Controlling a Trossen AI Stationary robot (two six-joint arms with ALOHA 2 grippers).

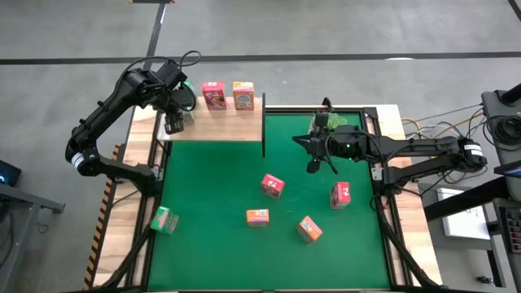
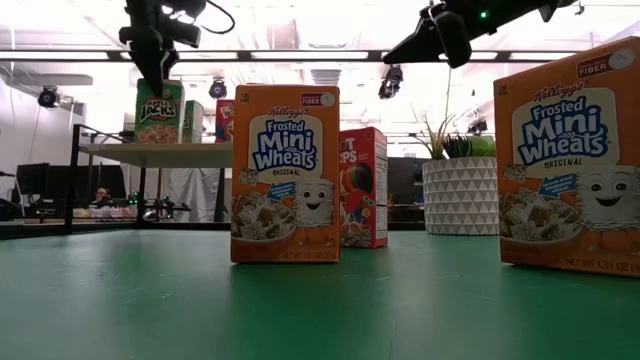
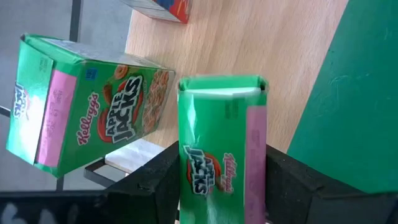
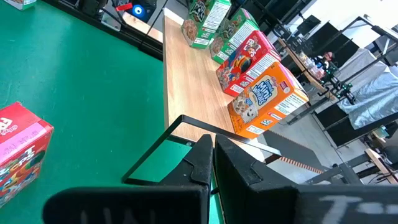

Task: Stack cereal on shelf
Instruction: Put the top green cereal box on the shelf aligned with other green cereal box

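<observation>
My left gripper [image 1: 174, 122] is opening around a green cereal box [image 3: 221, 149] over the left end of the light-wood shelf [image 1: 220, 126]. In the low view this green box [image 2: 160, 112] stands upright with its bottom at the shelf top. Another green box [image 3: 93, 118], a pink box [image 1: 213, 95] and an orange box [image 1: 242, 95] stand on the shelf. My right gripper [image 1: 314, 166] is shut and empty, hovering above the green mat. Two pink boxes [image 1: 273, 185] [image 1: 340, 195], two orange boxes [image 1: 257, 217] [image 1: 308, 229] and one green box [image 1: 164, 220] are on the table. My left gripper has the green box between its two fingers [image 3: 155, 183], on two opposite faces near the box's upper end [image 3: 189, 180]. The fingers come from above, pointing down. The box is upright with its bottom at the shelf top; whether it rests there I cannot tell.
A white patterned plant pot [image 1: 330, 122] stands at the mat's far edge next to my right arm. A dark frame upright [image 1: 264, 122] marks the shelf's right end. The green mat [image 1: 212, 179] between the shelf and the loose boxes is bare.
</observation>
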